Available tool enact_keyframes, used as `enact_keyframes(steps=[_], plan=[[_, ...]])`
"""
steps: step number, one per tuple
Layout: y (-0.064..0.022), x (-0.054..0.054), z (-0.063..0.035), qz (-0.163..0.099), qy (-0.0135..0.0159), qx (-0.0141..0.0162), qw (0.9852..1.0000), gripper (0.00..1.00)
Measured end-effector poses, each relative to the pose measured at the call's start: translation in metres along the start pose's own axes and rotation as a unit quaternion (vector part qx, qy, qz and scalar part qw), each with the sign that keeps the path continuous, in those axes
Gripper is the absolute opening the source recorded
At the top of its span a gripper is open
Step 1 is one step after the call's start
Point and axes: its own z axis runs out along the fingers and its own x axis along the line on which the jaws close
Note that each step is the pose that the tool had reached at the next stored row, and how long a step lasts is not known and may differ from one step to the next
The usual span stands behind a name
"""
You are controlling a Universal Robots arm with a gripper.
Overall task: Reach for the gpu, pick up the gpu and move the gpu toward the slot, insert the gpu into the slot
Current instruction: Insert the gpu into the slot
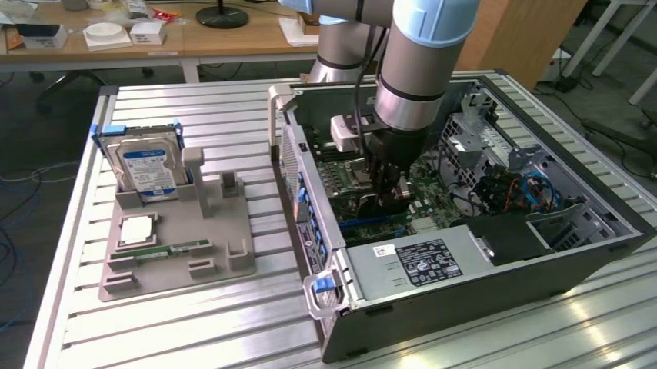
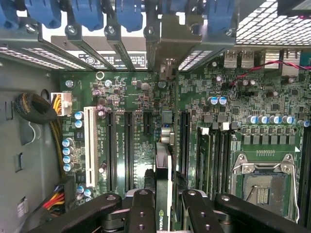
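- Inside the open PC case [image 1: 534, 254], over the motherboard [image 1: 355, 173], the gripper [image 1: 388, 201] is hanging straight down from the arm [image 1: 416, 69], fingertips low, near the board.
- In the wrist view the gripper [image 2: 164, 204] is gripping the gpu [image 2: 163, 170] edge-on: black fingers [image 2: 141, 211] are pressing on both faces of the thin card, jaws partly closed on it.
- The gpu is standing on edge, perpendicular to the motherboard [image 2: 146, 97], lined up with the long black slots [image 2: 128, 148] and pointing toward the case's rear wall, where the blue card retainers [image 2: 87, 12] are sitting.
- The card's far end is lying between two of the black slots; cannot tell whether its lower edge is touching a slot or sitting just above one.
- The white slot [image 2: 89, 145] is lying beside the black ones, apart from the card; the CPU socket [image 2: 262, 182] is sitting on the card's other side.
- On the slatted worktop [image 1: 185, 323], at the exterior view's left of the case, a grey fixture tray [image 1: 221, 254] is carrying a blue-labelled hard drive [image 1: 147, 165] upright at its far edge and a green memory stick [image 1: 169, 250] lying flat nearer its front edge.
- The case is lying on its side, open side up, toward the worktop's edge at the exterior view's right.
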Motion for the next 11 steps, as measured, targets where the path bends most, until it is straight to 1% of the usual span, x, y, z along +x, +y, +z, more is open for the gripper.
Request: enact_keyframes(steps=[11], plan=[[0.0003, 0.0002, 0.0004, 0.000, -0.0001, 0.0000, 1.0000, 0.26]])
